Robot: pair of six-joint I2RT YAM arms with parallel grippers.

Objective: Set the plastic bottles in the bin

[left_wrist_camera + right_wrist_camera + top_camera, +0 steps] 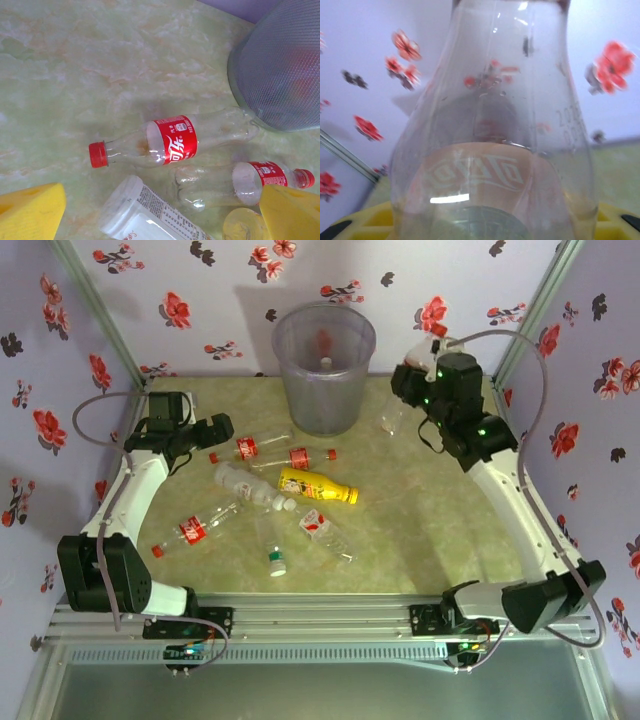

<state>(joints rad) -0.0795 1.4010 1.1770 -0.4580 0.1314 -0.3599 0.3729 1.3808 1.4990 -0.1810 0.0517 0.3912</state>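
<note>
My right gripper (404,398) is clamped on a clear bottle (490,125), smooth and thin-walled, with a red label seen reversed through the plastic. Its long axis runs out from the yellow pads and the shoulder narrows away from them. It is held just right of the bin (322,400), a tall round translucent grey bucket with a mesh-like texture, at the far middle. My left gripper (217,430) is spread wide above the table's marbled green top, holding nothing. Below it lie two red-label bottles — one (170,142) with its cap pointing left, the other (240,182) with its cap pointing right.
</note>
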